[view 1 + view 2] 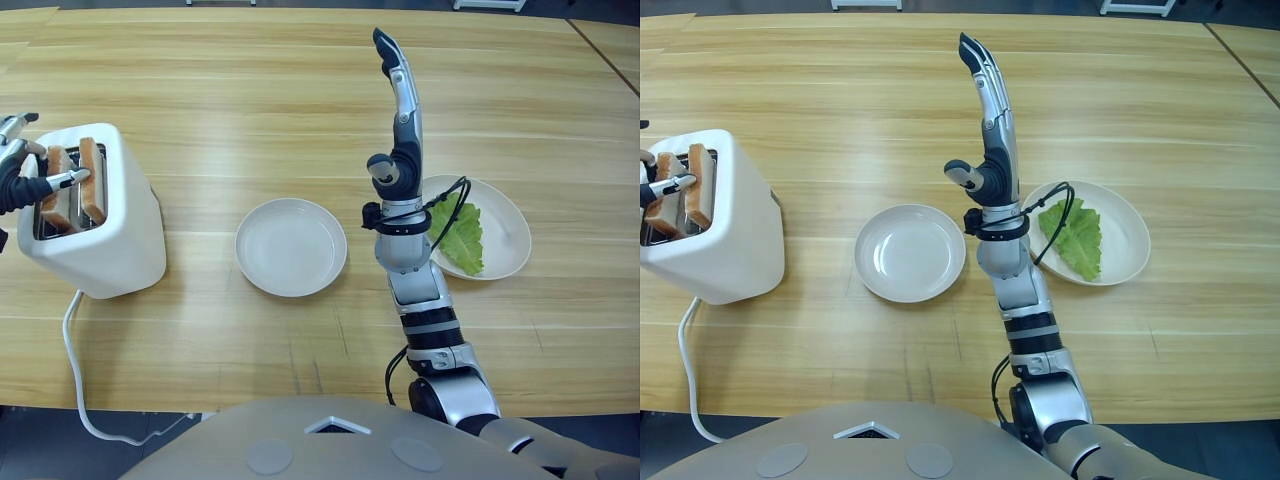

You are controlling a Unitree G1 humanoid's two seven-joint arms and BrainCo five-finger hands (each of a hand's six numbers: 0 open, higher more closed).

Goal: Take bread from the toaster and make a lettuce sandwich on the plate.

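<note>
The white toaster (110, 235) stands at the desk's (250, 90) left edge with two bread slices upright in its slots. The left robot hand (18, 170) is open at the outer bread slice (55, 165); the second slice (93, 180) stands just beside it. The right robot hand (400, 110) is released, its fingers straight, raised between the empty plate (291, 247) and the dish (505, 230) holding the lettuce leaf (462, 238).

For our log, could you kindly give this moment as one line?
left hand: open, at bread slice in toaster; right hand: open, raised; plate: empty; lettuce: on side dish
</note>
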